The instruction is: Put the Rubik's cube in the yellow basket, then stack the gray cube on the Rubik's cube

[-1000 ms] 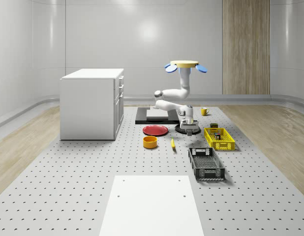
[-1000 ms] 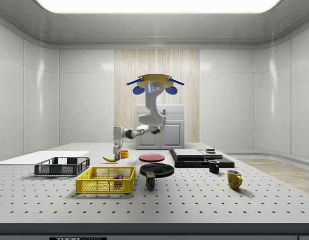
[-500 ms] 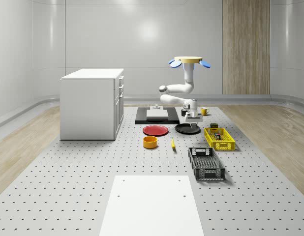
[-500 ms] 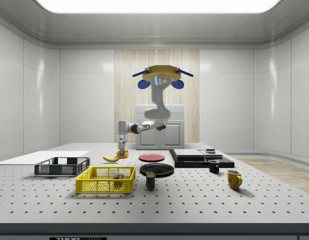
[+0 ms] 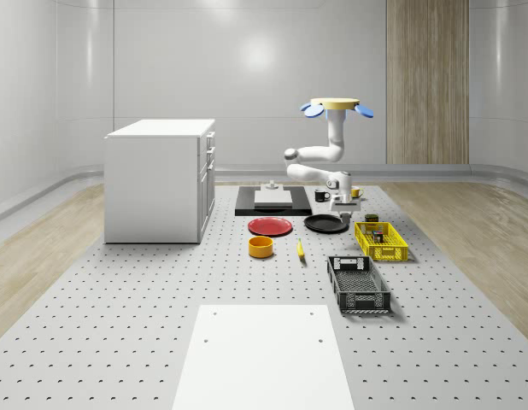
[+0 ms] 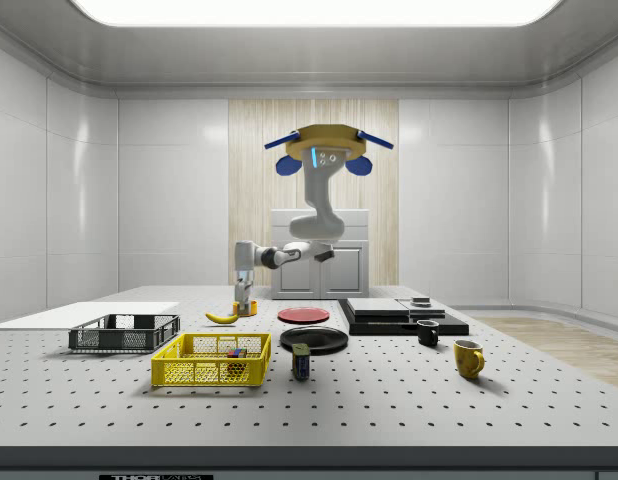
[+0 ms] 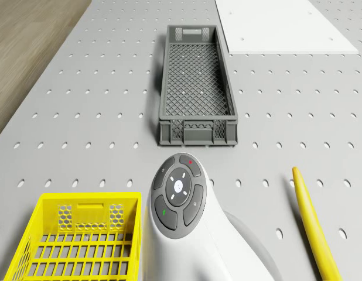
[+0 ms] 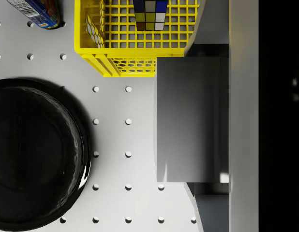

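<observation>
**Gray cube in the grip, basket nearby to the right.**
The drone [image 5: 337,106] hovered above the perforated metal table [image 5: 119,325]. Its gripper [image 5: 342,202] hung just beside the glossy black round plate [image 8: 38,154], jaws clamped on the smooth matte gray cube [image 8: 190,118]. In the whole-scene view, the yellow plastic lattice basket [image 5: 381,241] lay to the gripper's right and nearer the camera, its long axis running away from the camera. The multicoloured Rubik's cube [image 8: 149,13] sat inside it.

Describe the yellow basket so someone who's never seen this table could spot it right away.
Start at the big white cabinet on the perforated table and cross toward the whole-scene view's right, past the red plate and black pan. The yellow basket sits beyond the pan, with the Rubik's cube inside. Its neighbouring gray crate is dark, not bright yellow.
</observation>
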`<state>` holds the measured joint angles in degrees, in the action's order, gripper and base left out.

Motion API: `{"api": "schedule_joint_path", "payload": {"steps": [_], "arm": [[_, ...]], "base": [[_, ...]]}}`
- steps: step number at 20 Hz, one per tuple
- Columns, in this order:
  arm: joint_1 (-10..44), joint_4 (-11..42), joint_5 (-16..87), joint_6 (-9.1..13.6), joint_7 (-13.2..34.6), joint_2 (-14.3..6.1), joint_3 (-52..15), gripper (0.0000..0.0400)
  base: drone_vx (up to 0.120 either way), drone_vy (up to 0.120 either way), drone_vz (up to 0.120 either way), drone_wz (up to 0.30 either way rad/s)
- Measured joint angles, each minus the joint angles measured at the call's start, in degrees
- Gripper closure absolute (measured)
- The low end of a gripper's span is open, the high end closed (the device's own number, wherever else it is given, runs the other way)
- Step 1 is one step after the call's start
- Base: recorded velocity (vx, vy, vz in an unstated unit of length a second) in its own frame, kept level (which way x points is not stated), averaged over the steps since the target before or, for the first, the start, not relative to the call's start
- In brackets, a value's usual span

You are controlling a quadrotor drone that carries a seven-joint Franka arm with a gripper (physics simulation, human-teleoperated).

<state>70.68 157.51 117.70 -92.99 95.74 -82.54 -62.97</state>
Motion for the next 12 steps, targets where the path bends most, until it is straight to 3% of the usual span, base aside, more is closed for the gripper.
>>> {"api": "schedule_joint_path", "payload": {"steps": [8, 12], "arm": [[-0.1, 0.0, 0.1, 0.1, -0.1, 0.1, 0.0, 0.0150], [-0.1, 0.0, 0.1, 0.2, -0.1, 0.2, 0.0, 0.0150]], "base": [[0.000, 0.120, 0.000, 0.000], [-0.110, 0.120, 0.000, 0.000]]}}
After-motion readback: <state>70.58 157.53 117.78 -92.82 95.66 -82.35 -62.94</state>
